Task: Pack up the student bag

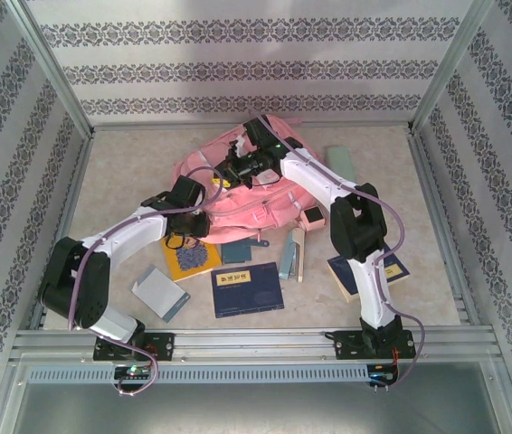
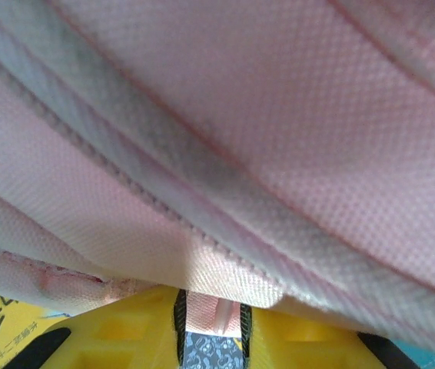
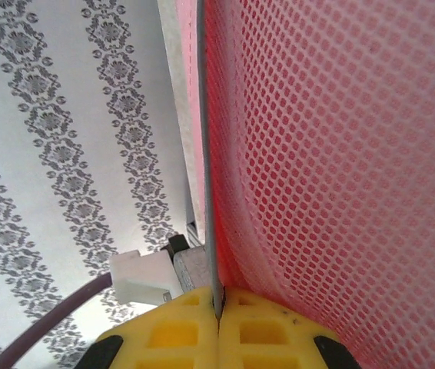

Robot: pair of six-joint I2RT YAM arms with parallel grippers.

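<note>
The student bag point(image 1: 238, 203), a large pink backpack, lies at the middle back of the table. My left gripper point(image 1: 207, 187) is at its left side. In the left wrist view the bag's pink fabric point(image 2: 279, 115) hangs close over the camera, and the yellow fingers point(image 2: 125, 338) of the left gripper point(image 2: 211, 307) are still part open. My right gripper point(image 1: 231, 169) is on the bag's top. In the right wrist view that gripper point(image 3: 219, 304) is shut on the grey-trimmed edge of the pink mesh point(image 3: 340, 154).
Loose items lie in front of the bag: a yellow book point(image 1: 190, 258), a dark blue book point(image 1: 247, 289), a grey notebook point(image 1: 159, 294), slim books point(image 1: 292, 255), a small box point(image 1: 312, 217), a blue book point(image 1: 392, 271) under the right arm and a teal item point(image 1: 340, 163). Patterned walls enclose the table.
</note>
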